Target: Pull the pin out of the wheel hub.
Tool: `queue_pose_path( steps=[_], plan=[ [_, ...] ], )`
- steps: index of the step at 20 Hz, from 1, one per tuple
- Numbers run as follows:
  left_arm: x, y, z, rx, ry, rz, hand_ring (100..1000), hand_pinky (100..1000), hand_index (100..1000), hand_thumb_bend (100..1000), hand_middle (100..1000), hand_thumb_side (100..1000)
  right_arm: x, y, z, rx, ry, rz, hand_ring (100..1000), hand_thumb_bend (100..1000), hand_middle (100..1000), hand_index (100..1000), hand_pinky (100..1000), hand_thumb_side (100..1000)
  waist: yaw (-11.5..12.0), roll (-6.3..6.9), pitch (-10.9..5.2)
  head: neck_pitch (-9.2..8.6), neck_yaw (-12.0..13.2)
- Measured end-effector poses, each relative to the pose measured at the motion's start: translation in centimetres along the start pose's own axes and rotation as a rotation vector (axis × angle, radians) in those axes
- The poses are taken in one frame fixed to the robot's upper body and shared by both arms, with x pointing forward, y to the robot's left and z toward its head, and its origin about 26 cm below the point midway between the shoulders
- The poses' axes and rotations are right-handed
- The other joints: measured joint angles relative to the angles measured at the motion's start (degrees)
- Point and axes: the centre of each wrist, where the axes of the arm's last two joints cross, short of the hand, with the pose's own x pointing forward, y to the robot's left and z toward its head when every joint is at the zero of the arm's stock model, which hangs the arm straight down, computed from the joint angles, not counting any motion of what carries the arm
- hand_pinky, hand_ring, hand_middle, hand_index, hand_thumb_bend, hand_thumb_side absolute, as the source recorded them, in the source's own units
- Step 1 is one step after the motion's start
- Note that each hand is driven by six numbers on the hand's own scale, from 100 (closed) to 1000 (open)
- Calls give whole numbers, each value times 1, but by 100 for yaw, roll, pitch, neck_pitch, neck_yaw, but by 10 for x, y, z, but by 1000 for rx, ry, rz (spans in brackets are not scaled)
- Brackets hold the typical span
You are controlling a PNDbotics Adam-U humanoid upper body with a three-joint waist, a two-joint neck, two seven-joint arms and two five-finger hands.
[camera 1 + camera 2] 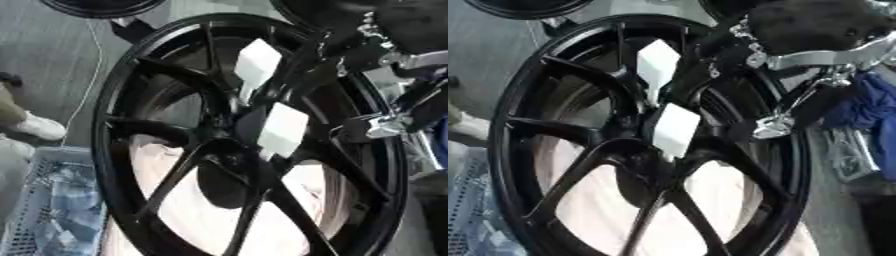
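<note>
A large black spoked wheel (131, 100) fills both views, standing tilted, with its hub (236, 125) near the middle. Two flat white pieces show at the hub, one upper (258, 62) and one lower (284, 129). I cannot make out which of them, if either, is the pin. My right hand (815, 25), black with silver joints, comes in from the upper right. Its dark fingers (710, 60) stretch down across the spokes to the white pieces. Whether they pinch anything is hidden. My left hand shows in no view.
A pale lattice basket (44, 200) stands at the lower left, beside a person's light shoe (39, 127). Another black wheel (101, 6) lies at the top left. A thin white cable (83, 95) runs over the grey floor. Blue cloth (872, 110) hangs at the right.
</note>
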Motion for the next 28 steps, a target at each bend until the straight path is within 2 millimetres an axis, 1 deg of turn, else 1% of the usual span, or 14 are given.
queue_pose_path(
  steps=[5, 8, 10, 11, 17, 22, 25, 28],
  plan=[
    [1, 0, -1, 3, -4, 0, 759, 766, 761, 100, 657, 726, 0, 0, -3, 16, -6, 19, 891, 368, 838, 893, 839, 100, 81, -57, 37, 3, -34],
    [1, 0, -1, 5, -2, -1, 759, 766, 761, 100, 657, 726, 0, 1, -6, 23, -11, 25, 892, 365, 838, 891, 839, 100, 117, -125, 81, 4, -46],
    [1, 0, -1, 7, -1, -1, 759, 766, 761, 100, 657, 727, 1, 2, -7, 29, -13, 25, 895, 375, 839, 891, 842, 100, 134, -135, 82, 4, -46],
    [1, 0, -1, 8, -1, -1, 759, 766, 761, 100, 657, 727, 1, 3, -8, 36, -13, 24, 895, 360, 840, 892, 844, 100, 136, -140, 84, 4, -46],
    [1, 0, -1, 12, 2, -2, 759, 765, 760, 100, 656, 731, 1, 7, -10, 78, -7, 33, 895, 357, 839, 890, 844, 100, 173, -199, 93, 4, -47],
    [1, 0, -1, 14, 3, -2, 758, 765, 758, 100, 656, 733, 1, 10, -11, 98, 4, 28, 890, 348, 830, 881, 837, 100, 201, -216, 139, 4, -48],
    [1, 0, -1, 15, 4, -2, 758, 765, 757, 100, 655, 735, 1, 12, -13, 100, 12, 18, 882, 344, 810, 864, 830, 100, 218, -241, 158, 4, -48],
    [1, 0, -1, 16, 6, -3, 758, 765, 757, 100, 655, 735, 2, 14, -15, 95, 16, 6, 869, 350, 767, 824, 821, 100, 226, -243, 163, 4, -48]
  ],
)
